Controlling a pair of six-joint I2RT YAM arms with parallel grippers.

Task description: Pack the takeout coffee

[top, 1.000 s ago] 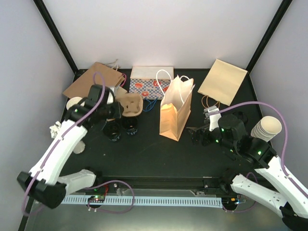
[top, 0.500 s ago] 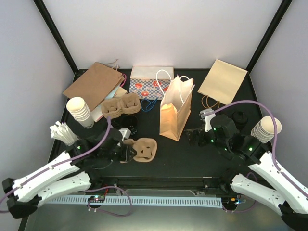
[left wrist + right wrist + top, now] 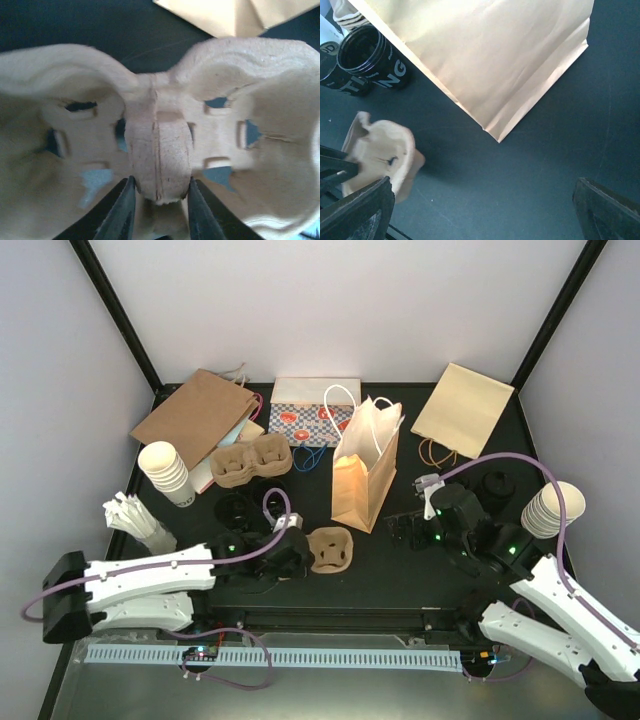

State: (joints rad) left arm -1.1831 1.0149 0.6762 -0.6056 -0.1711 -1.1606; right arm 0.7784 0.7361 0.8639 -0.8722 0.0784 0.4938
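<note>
Your left fingers (image 3: pixel 117 215) pinch narrowly on the middle ridge of the cardboard tray (image 3: pixel 240 125), probably its stiffest spot, which leaves both hollows free for loading. The two black cups (image 3: pixel 362 52) stand on the surface (image 3: pixel 520 175) apart from the tray, not yet loaded. How near they sit to the paper bag (image 3: pixel 485 60) is hard to tell. Your right fingers (image 3: pixel 607 207) spread wide, empty, facing that bag.

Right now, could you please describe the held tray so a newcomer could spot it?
Find the upright paper bag mid-table. By its near left corner is a two-hollow cardboard tray, pinched by the left hand. Its twin sits farther back, untouched.
</note>
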